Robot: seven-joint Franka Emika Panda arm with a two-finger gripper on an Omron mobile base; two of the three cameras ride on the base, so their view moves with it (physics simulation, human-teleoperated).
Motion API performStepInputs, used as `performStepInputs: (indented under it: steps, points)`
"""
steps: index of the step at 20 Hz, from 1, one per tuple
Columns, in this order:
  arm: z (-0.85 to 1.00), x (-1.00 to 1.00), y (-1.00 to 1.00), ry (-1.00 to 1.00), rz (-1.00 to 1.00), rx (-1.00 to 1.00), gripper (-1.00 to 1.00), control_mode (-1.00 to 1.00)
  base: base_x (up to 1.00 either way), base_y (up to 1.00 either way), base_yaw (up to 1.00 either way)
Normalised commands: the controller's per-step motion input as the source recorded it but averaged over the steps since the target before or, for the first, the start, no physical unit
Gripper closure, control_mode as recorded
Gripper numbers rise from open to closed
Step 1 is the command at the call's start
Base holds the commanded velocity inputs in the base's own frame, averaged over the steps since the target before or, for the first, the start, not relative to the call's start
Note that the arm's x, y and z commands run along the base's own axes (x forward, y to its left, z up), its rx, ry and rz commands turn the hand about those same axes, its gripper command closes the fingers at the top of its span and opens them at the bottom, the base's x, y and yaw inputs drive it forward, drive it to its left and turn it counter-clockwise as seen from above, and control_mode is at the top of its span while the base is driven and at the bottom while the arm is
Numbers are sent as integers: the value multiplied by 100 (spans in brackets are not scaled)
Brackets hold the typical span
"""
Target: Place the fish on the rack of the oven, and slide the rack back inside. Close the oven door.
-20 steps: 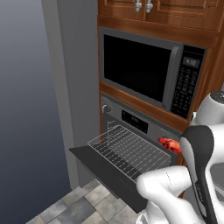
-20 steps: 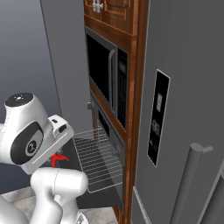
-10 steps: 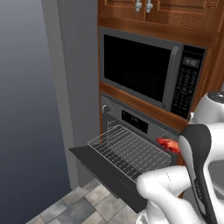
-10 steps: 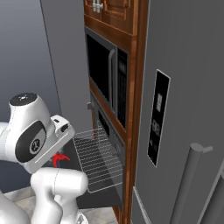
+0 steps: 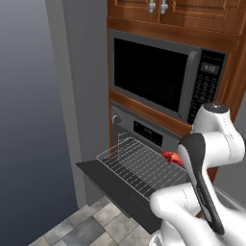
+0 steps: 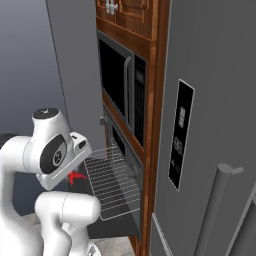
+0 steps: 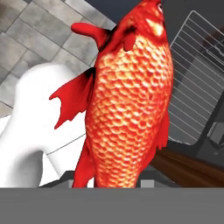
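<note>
The red fish (image 7: pixel 129 94) hangs close before the hand camera, and my gripper (image 6: pixel 75 169) is shut on it; its fingers are hidden behind the fish. The fish (image 5: pixel 171 157) shows beside the rack's right edge, partly behind my arm, and the fish (image 6: pixel 76 178) hovers just left of the rack in the right base view. The silver wire rack (image 5: pixel 139 166) is pulled out over the oven door (image 5: pixel 117 188), which lies open and flat. The oven (image 5: pixel 150 135) with its knob and display sits behind. The rack (image 7: pixel 194 83) is at the hand view's right.
A black-windowed microwave (image 5: pixel 153 77) sits above the oven under wooden cabinets (image 5: pixel 192 9). A tall grey fridge (image 6: pixel 210 125) stands to the oven's right, and a grey wall panel (image 5: pixel 81 96) to its left. Below is grey tiled floor (image 5: pixel 81 230).
The arm has swung a little toward the oven, bringing the fish from beyond the rack's right side closer to its edge. Rack and door have not moved.
</note>
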Motion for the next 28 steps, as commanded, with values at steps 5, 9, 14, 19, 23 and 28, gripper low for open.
performStepInputs:
  steps: [5,9,14,19,23,28]
  points:
    - [-54,36,11,0,-4,-2,100,-100,0,0,0]
    - [-60,56,26,0,-10,-1,100,-100,0,0,0]
    - [-56,60,30,-1,-12,-1,100,-100,0,0,0]
    - [-39,54,14,0,-11,0,100,-100,0,0,0]
    - [-39,55,13,-1,-13,-1,100,-100,0,0,0]
    - [-36,60,2,0,-12,0,100,-100,0,0,0]
